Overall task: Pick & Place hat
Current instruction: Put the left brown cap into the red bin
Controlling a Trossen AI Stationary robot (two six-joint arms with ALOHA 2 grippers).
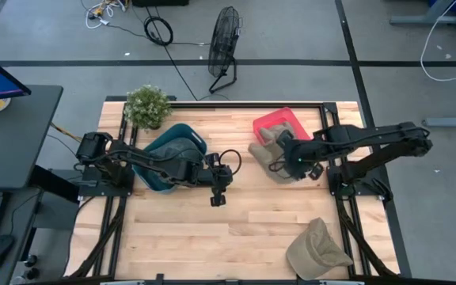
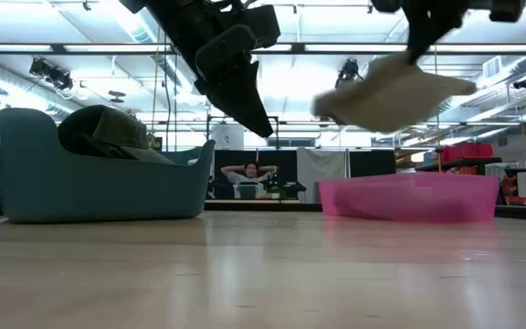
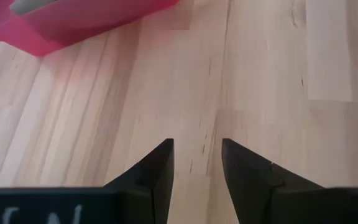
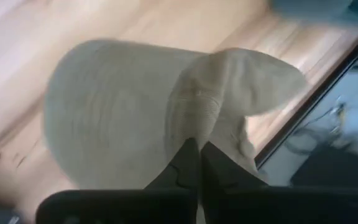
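My right gripper is shut on a tan hat, which hangs in the air beside the pink bin; the low view shows the hat above the pink bin. A second tan hat lies flat near the table's near right corner. A dark olive hat rests inside the teal bin, also seen in the low view as the olive hat. My left gripper hovers open over the bare middle of the table, touching nothing. My right gripper pinches a raised fold of the tan hat's cloth between its two fingers, coming from above and pointing down. The hat is lifted clear of the table and hangs slack below the fingers, its crown spreading wide to one side.
A potted plant stands at the far left corner of the table. The teal bin sits on the left and the pink bin on the far right. Bare wood stretches across the middle and near side. A person sits far behind the table.
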